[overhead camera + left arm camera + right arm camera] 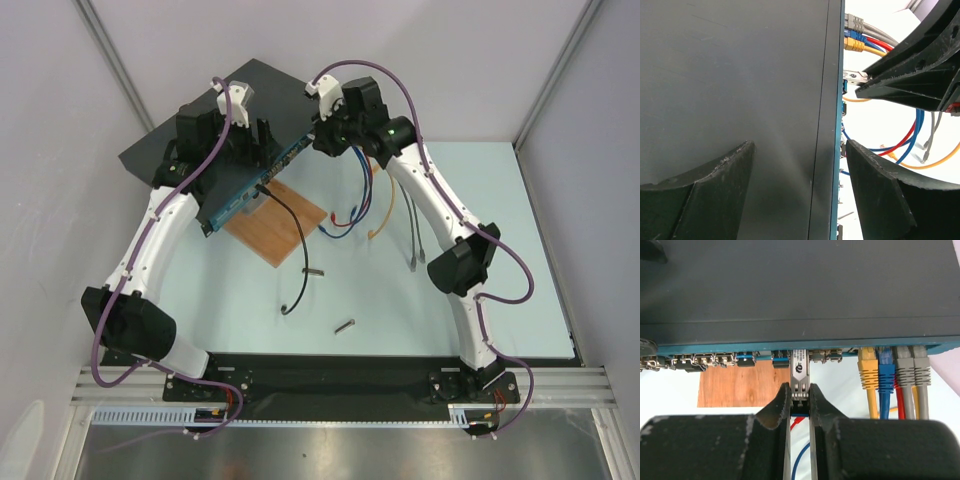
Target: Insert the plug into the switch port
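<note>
Plug: small oblong silver metal module with a white label. The right pincer holds it by the tail end, black fingers closed narrow on its sides. Its nose is at a port in the blue front face of the switch, a large flat dark grey-black metal box. How deep it has seated I cannot tell from the wrist view.

The switch sits at the far left of the pale blue worktop. A brown wooden board lies under and in front of its front edge.

Left pincer stands wide, straddling that front edge. One finger is over the dark top and the other is out beyond the blue face, with nothing clamped between them.

Risks, as judged:
- The grip is far back on the plug, so a push could let it slide or pivot between the fingers rather than drive home.
- If the plug is slightly skewed to the port, it may jam against the cage edge.
- With the left pincer not clamped, the push may shove the switch backwards over the board.
- The yellow cable is the nearest neighbour, ahead of the blue cable and grey cables. A sideways correction could snag it.

Writing: the plug's label carries a dark round mark and fine print, too small to read. No legible brand shows on the switch.
</note>
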Robot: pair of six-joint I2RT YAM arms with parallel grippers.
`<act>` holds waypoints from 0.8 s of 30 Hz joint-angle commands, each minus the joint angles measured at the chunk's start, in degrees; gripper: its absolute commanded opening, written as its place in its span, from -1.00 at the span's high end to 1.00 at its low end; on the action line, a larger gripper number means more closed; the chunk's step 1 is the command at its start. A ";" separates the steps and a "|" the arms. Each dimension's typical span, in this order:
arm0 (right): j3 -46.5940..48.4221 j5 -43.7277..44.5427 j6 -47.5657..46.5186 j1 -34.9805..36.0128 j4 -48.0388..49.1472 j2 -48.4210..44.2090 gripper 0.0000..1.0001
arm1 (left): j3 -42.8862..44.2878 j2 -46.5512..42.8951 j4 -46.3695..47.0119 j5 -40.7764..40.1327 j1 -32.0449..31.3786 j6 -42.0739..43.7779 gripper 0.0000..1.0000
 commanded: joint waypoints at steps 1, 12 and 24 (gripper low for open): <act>0.45 -3.02 1.14 0.67 18.48 -5.23 1.00 | -0.06 -0.26 -0.79 1.10 0.47 -1.54 -0.58; -7.37 -7.67 1.06 0.32 21.38 -6.56 1.00 | -0.15 -0.17 -0.87 1.01 0.47 -1.45 -0.58; -9.40 -11.19 -2.72 -1.08 20.00 -6.29 0.41 | 0.91 0.45 -1.40 0.92 0.47 -0.84 -0.58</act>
